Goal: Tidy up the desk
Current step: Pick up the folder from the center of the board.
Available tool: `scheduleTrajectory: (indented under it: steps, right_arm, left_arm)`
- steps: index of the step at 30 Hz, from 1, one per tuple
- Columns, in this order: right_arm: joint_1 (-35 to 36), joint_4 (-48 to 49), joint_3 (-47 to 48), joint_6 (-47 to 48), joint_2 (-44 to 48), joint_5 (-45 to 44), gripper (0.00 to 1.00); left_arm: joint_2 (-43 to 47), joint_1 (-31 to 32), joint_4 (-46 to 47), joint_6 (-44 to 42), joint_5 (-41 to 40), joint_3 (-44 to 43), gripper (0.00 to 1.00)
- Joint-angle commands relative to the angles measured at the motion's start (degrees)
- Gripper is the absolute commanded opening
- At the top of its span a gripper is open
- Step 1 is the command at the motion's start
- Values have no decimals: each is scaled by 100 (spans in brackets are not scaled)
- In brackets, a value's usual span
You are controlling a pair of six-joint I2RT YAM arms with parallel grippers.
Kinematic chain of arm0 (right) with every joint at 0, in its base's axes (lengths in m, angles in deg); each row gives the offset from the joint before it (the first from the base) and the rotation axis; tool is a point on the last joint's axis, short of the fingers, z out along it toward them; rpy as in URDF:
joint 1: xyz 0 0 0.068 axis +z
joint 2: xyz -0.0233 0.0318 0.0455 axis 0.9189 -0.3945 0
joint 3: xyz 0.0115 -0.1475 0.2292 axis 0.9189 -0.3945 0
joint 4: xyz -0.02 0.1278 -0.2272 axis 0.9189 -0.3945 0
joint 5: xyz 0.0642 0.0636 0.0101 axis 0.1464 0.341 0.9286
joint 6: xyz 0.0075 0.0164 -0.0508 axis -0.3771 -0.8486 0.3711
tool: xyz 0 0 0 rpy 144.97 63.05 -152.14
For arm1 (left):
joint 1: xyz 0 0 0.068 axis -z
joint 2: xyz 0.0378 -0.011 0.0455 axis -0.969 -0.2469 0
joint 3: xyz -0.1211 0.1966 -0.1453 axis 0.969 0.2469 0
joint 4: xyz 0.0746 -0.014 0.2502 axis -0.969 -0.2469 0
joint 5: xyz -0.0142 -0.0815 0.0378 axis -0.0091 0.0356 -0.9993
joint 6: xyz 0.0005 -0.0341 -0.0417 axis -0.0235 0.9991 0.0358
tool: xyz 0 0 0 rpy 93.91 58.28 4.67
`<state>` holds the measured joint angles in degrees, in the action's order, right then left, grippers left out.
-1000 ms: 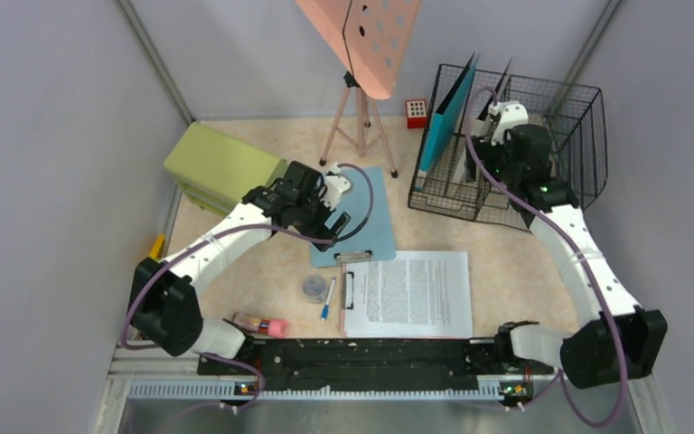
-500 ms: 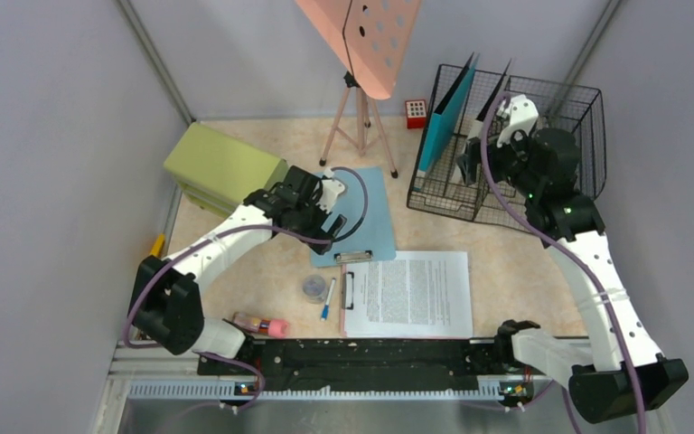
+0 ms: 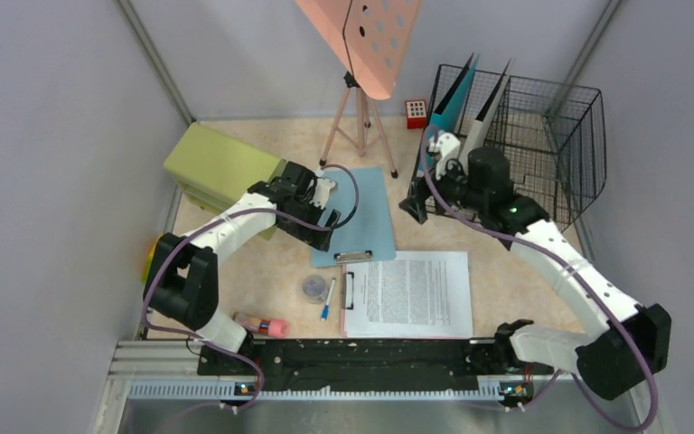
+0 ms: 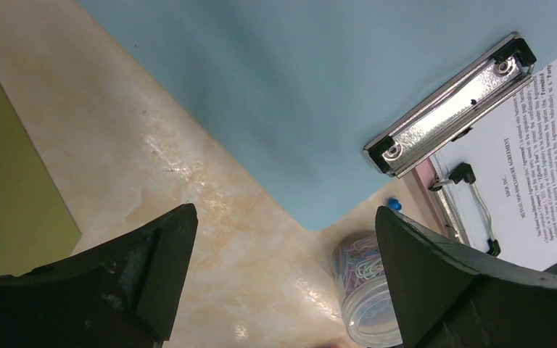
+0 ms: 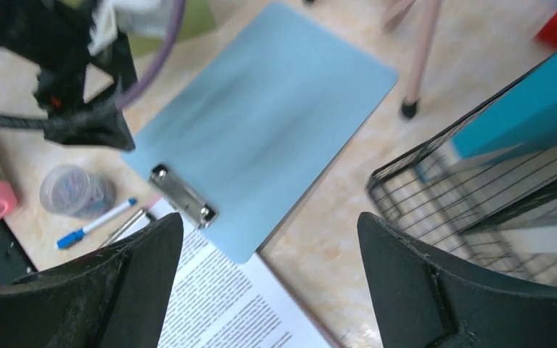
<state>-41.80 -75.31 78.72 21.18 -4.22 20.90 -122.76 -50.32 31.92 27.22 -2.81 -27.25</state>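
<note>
Swung out of the wire basket [image 3: 556,99] since the earlier frames, the right arm now reaches left past the basket's front corner, and the left arm has moved only a little. Nearest the arm bases, a black-and-silver rail [image 3: 361,354] edges the bench [image 3: 276,271], whose pale marbled top runs from there to the grey walls. Just beyond the rail lies a pink-capped item [image 3: 267,325], then a clipboard of printed paper [image 3: 416,294] with a blue pen [image 3: 326,300] and a jar of paper clips [image 3: 314,287] to its left. Farther on lies a blue clipboard [image 3: 366,217]. The left gripper [image 4: 284,217] hangs over its near left corner, jaws spread wide and empty. The right gripper [image 5: 270,217] hovers above the bench near the clipboard's right side, jaws likewise apart, holding nothing. A green cabinet [image 3: 221,167] sits at the left. At the back stand the basket with a teal folder [image 3: 447,104] upright in it, a pink tripod stand [image 3: 359,117] and a small red block [image 3: 416,112].
</note>
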Motion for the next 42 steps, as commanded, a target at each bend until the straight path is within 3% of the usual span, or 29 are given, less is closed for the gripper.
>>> scheduleTrajectory:
  steps: [1,6,20,42]
  right_arm:
    - [196,1037,-738,-574,-401,230,89]
    - [223,1814,-1222,-1340,-1093,274,89]
    - [348,1861,-992,-2039,-2693,202,87]
    - [359,2496,-645,-2916,-3922,1415,85]
  left_arm:
    - [-99,-235,111,362,513,-169,99]
    - [-247,-488,248,715,871,-139,99]
    - [-639,-612,554,1348,875,-2,98]
    - [-803,-702,1056,1527,1742,465,98]
